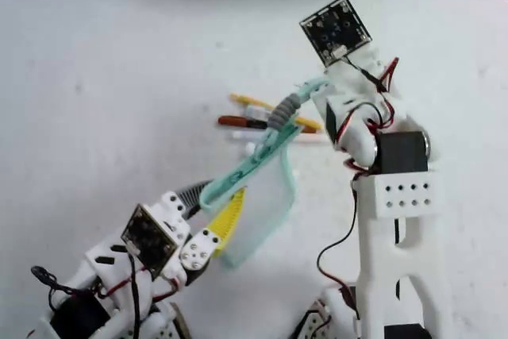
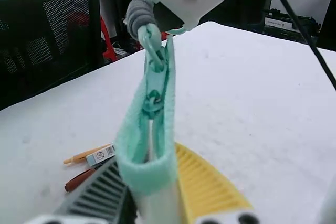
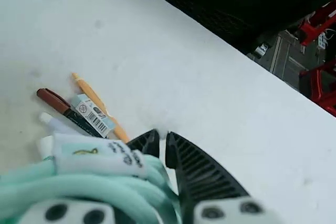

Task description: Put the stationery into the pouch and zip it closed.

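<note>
Clamping one end of the mint pouch (image 1: 266, 204), left gripper (image 1: 216, 198) jaws closed on fabric. Right gripper (image 1: 311, 91) pinched tight on the other end, by the grey zip pull (image 1: 284, 110). Pouch stretched above mid-table (image 1: 95, 77). Orange pen (image 1: 252, 104) and brown pen (image 1: 236, 122) lie loose just beyond, toward the far edge.

White table (image 1: 95, 77) with a black mesh chair (image 2: 37, 51) and red frame (image 3: 323, 19) behind.
</note>
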Action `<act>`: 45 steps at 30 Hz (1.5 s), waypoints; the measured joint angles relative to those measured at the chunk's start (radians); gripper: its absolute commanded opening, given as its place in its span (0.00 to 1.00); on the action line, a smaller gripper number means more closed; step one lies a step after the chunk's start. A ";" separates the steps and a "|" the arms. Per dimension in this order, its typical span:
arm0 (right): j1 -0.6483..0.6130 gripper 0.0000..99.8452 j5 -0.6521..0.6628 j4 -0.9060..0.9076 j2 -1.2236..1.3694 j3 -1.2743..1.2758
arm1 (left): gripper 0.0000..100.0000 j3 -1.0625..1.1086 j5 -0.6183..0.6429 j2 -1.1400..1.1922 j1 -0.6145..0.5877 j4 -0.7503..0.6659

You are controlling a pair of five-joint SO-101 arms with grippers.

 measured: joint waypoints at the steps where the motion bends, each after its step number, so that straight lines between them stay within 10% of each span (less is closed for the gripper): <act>1: 0.000 0.02 0.000 0.006 -0.003 -0.012 | 0.02 0.000 0.000 0.000 0.000 0.000; 24: 0.264 0.04 -0.021 0.005 0.114 -0.038 | 0.02 -0.018 0.000 0.000 -0.130 0.018; 29: 0.094 0.24 0.057 0.181 -0.060 -0.038 | 0.02 -0.018 0.000 0.000 -0.130 0.018; 36: -0.269 0.24 0.305 0.417 -0.411 -0.051 | 0.02 -0.018 0.000 0.000 -0.130 0.018; 45: -0.344 0.29 0.397 0.479 -0.224 -0.138 | 0.02 -0.020 -0.057 0.000 -0.092 0.032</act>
